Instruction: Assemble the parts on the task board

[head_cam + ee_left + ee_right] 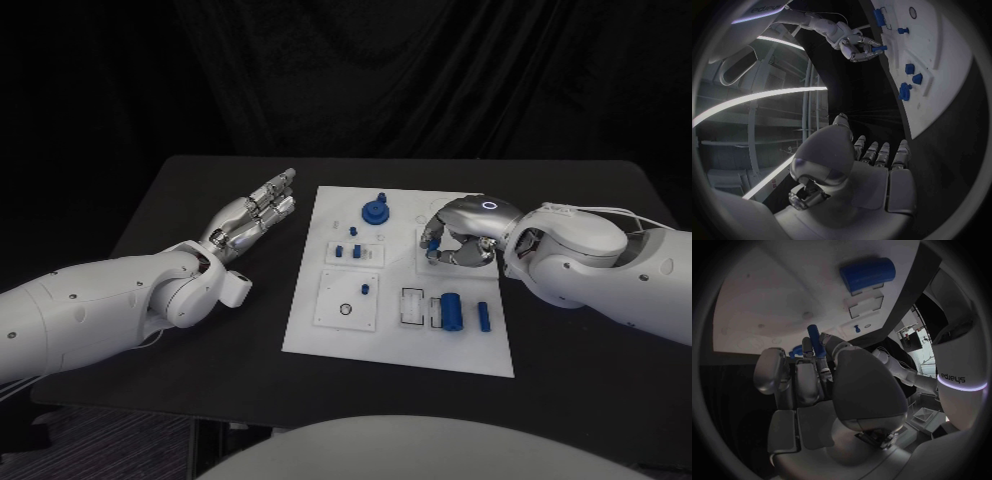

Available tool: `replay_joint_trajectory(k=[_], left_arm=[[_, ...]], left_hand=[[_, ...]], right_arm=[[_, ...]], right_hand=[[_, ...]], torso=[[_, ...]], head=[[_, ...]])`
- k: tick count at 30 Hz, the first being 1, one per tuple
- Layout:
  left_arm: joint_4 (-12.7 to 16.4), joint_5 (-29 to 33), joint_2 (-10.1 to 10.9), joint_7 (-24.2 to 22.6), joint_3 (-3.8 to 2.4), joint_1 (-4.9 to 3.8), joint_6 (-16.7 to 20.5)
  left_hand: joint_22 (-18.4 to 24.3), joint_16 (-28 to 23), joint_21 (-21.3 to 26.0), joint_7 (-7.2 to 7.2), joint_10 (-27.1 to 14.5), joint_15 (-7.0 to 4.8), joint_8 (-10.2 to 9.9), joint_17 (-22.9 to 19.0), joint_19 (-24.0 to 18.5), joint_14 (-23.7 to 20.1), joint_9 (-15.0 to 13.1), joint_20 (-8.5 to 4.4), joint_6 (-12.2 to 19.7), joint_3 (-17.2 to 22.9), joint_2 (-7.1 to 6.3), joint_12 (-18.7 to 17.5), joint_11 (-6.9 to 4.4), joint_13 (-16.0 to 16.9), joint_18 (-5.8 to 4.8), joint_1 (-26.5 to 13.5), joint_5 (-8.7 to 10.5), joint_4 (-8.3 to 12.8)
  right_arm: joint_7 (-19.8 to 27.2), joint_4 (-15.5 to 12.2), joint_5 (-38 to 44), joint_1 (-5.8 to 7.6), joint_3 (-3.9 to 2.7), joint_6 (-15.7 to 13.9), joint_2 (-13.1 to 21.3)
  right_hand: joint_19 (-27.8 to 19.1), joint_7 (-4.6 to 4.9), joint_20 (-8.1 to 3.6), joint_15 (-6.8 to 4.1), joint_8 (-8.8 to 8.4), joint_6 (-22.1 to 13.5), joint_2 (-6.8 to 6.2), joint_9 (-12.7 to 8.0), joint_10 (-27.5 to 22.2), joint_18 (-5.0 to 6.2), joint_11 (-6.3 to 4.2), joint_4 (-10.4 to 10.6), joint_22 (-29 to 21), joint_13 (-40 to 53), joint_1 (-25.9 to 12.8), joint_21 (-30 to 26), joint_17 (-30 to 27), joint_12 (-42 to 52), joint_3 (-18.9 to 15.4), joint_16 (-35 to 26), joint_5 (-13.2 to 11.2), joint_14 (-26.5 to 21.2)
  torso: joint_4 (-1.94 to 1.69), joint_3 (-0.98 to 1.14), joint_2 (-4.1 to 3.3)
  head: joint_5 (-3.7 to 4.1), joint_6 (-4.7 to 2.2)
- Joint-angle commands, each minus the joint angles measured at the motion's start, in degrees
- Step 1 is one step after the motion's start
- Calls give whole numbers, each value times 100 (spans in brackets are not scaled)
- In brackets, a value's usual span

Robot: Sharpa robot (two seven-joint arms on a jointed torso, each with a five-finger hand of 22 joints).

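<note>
Right hand hangs over the far right part of the task board, fingers curled in around a small blue part, a short peg by the look of it, pinched at the fingertips. Held high and clear, presumably so the peg can be steered to a socket. Which socket, I cannot tell.

Left hand hovers just off the board's left edge above the black worktop, fingers straight and together, holding nothing; parked out of the way, I judge.

Other blue parts on the board: a gear-like piece at the far side, a cylinder near the front.
</note>
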State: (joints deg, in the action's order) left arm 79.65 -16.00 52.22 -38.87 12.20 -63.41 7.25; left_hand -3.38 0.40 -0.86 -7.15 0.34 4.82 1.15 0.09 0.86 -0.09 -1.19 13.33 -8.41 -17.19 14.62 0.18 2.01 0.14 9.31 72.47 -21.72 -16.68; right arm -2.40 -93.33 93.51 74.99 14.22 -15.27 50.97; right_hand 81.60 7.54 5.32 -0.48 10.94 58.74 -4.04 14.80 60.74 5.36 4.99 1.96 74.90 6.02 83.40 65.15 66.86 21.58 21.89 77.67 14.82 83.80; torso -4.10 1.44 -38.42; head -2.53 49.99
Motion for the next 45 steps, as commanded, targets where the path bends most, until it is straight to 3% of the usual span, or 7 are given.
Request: replay_joint_trajectory(k=[1,6,15,21,30,37,45], left_arm=[[6,-22,-11,-743,-5,9,-115],[-6,-22,-29,-713,-5,10,-162],[-44,-22,-73,-687,-5,12,-229],[-58,-22,-89,-679,-5,15,-245],[-68,-22,-105,-665,-5,16,-258],[-85,-22,-126,-650,-5,16,-286],[-114,-22,-159,-666,-5,19,-282]], left_hand=[[0,-40,9,49,0,49,12,-9,3,9,-8,40,-6,31,7,-8,55,-3,93,65,-29,1],[-1,-40,9,63,-3,56,12,-9,4,9,-8,45,-7,35,10,-9,59,-4,93,74,-36,1],[-2,-40,8,81,-8,70,11,-9,5,9,-7,55,-10,43,17,-10,67,-6,93,88,-38,1],[1,-40,8,91,-10,76,11,-9,5,9,-7,59,-7,47,23,-11,73,-6,93,94,-39,0],[0,-40,8,96,-11,79,11,-9,5,9,-8,61,-13,49,27,-11,76,-7,93,96,-39,-1],[-3,-40,7,108,-11,87,11,-9,6,9,-8,65,-14,55,36,-11,84,-7,93,101,-41,-2],[-5,-40,6,145,-4,114,16,-9,8,9,-12,79,-45,67,54,-9,110,-4,94,117,-43,0]], right_arm=[[-19,-155,28,148,-8,-214,56],[-53,-502,28,372,-8,-248,152],[-16,-880,28,397,-6,-116,-36],[87,-891,109,232,-6,-31,-454],[198,-539,378,-124,-5,255,-1169],[271,-317,546,-370,-5,394,-1456],[322,-155,670,-514,-5,455,-1591]], right_hand=[[-18,-1,-11,-26,26,61,-2,8,187,-36,-131,-13,852,13,52,-25,-6,0,12,-36,-22,-16],[-21,-2,-11,-25,31,66,-7,31,199,-37,-132,-18,852,21,38,-23,-12,-5,22,-42,-56,-20],[-20,-4,-15,-32,19,45,-26,65,225,-39,-139,-66,856,38,59,-8,6,-15,60,-35,-88,-14],[-16,3,-17,-32,-4,12,-44,84,222,-42,-135,-114,860,47,89,8,19,-38,96,-28,-104,-7],[-33,24,-11,-19,-44,-38,-71,103,204,-37,-115,-144,851,56,87,-24,-50,-75,121,-72,-175,-29],[-58,37,1,-5,-75,-68,-70,126,200,-30,-103,-157,839,70,81,-69,-101,-105,142,-108,-288,-53],[-61,32,3,-6,-78,-58,-71,143,217,-29,-108,-174,839,82,95,-67,-99,-110,151,-109,-342,-54]], torso=[[-4,-4,2],[10,-3,6],[0,0,11],[-9,-6,20],[-14,-14,12],[-1,-10,9],[-8,-8,10]], head=[[4,1],[-1,1],[1,1],[17,1],[-42,1],[-91,1],[-69,1]])
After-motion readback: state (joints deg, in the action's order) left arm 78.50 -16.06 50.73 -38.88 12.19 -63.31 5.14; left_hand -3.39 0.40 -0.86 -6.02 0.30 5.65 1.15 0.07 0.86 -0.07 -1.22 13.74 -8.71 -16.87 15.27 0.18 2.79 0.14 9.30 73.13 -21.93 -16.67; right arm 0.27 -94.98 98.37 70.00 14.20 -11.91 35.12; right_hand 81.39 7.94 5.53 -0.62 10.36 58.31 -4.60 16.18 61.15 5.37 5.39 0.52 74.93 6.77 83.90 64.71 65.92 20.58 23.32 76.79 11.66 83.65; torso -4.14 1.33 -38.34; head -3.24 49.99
